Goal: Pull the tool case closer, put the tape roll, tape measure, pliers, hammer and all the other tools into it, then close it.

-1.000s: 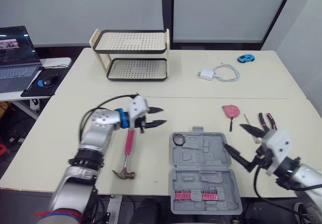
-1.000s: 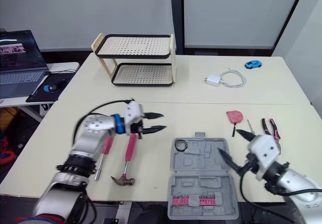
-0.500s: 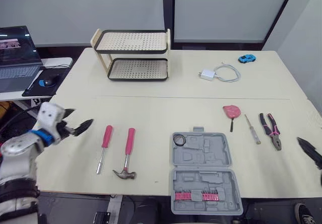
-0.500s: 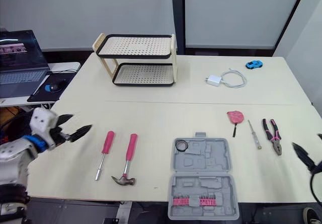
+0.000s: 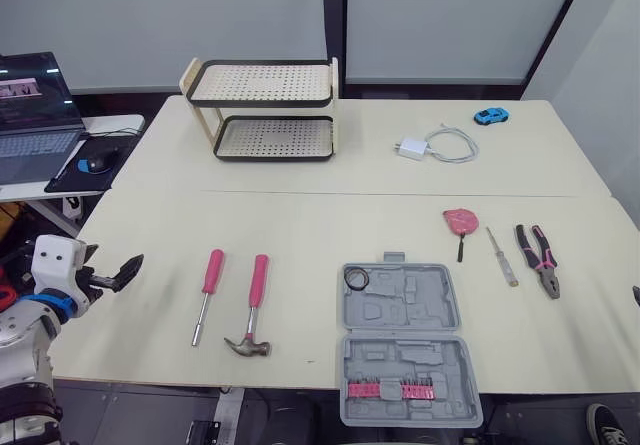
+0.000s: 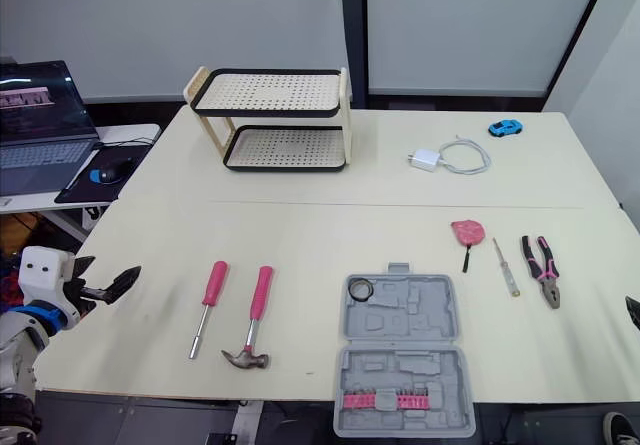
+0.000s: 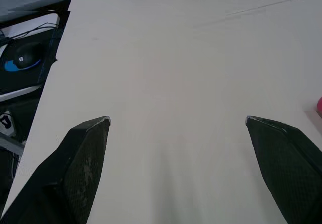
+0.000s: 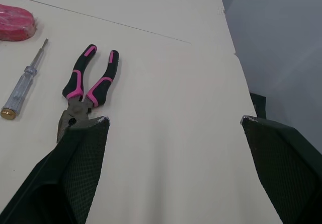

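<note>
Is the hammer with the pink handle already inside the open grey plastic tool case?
No, the pink-handled hammer lies on the cream table, left of the open grey plastic tool case, beside the pink-handled screwdriver.

Open tool case [image 5: 400,310] near hammer [image 5: 257,287]

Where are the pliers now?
The pliers lie on the right side of the table in the head views, just right of the clear screwdriver, outside the tool case.
</note>
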